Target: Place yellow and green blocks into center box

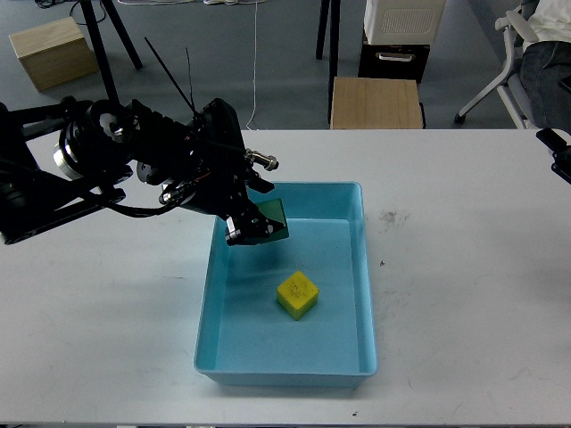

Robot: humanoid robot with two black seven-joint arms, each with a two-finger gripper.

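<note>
Our yellow block [297,295] lies on the floor of the light-blue box [368,294], which sits mid-table nearer the front edge. Our left gripper [256,223] has its jaws closed on the green block [271,222], held over the box's far-left corner. Only a bit of our right arm [558,153] shows at the table's right edge, the tip of its jaws.

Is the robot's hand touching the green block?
Touching. The head view shows the left gripper with its fingers closed around the green block.
</note>
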